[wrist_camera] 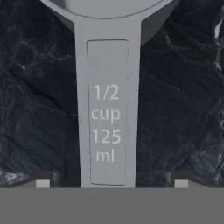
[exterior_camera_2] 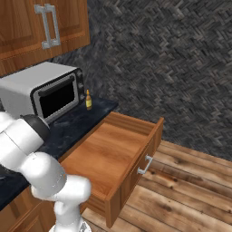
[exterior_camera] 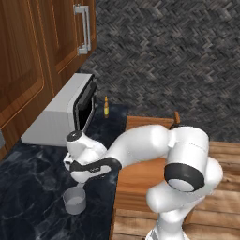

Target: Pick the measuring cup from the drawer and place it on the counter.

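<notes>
The measuring cup (wrist_camera: 107,109) sat on the dark marbled counter (exterior_camera: 33,187), its handle running straight between the spread fingers of my released pincer (wrist_camera: 111,183), bowl ahead.

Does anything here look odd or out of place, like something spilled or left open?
Nothing is spilled or broken. The drawer stands pulled wide open with its wooden bottom bare, and the measuring cup sits upright on the counter, its handle between the open gripper fingers.
</notes>
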Robot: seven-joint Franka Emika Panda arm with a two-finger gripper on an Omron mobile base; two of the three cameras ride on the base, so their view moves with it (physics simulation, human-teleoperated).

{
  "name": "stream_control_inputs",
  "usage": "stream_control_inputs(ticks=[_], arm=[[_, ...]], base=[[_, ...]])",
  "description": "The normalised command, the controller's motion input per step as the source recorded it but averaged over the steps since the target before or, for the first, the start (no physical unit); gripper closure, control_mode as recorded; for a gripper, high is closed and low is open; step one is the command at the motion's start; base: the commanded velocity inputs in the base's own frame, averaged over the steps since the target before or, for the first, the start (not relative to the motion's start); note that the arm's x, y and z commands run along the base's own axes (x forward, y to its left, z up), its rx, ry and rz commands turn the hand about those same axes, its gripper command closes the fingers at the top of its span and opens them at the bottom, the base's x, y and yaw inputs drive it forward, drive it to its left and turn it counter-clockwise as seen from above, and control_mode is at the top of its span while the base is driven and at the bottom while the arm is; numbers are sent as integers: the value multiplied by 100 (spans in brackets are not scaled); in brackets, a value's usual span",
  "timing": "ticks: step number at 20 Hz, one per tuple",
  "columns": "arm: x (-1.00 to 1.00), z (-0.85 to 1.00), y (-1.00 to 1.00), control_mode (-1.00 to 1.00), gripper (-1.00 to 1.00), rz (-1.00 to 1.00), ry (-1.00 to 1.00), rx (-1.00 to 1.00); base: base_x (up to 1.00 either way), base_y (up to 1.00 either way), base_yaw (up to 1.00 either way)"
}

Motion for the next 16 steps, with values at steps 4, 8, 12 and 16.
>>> stream_control_inputs(ticks=[4, 8, 12, 16], arm=[[0, 100, -47, -100, -100, 0, -15, 13], [0, 100, -90, -100, -100, 0, -9, 15], [-10, 83, -100, -100, -100, -15, -14, 23], [0, 44, -98, -100, -100, -34, -20, 17]], base=[[0, 0, 0], [0, 0, 0], [0, 0, 0], [0, 0, 0]])
